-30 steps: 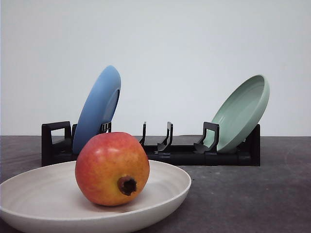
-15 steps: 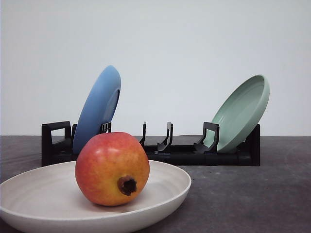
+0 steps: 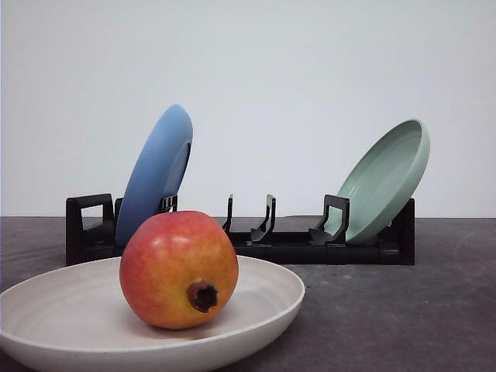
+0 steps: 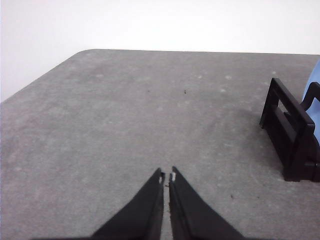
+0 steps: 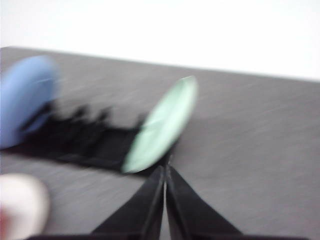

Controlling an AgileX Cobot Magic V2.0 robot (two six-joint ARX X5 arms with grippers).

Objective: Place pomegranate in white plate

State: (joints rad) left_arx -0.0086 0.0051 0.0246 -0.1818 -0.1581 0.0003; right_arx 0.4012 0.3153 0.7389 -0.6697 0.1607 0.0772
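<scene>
Ahead of me, the pomegranate rests in the white plate on the bench, before a black rack holding blue and green plates. My left gripper hovers with jaws closed, empty. My right gripper, blurred, likewise closed.

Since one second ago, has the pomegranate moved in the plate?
No. The pomegranate sits at the same spot in the white plate, unchanged against the black rack behind.
</scene>
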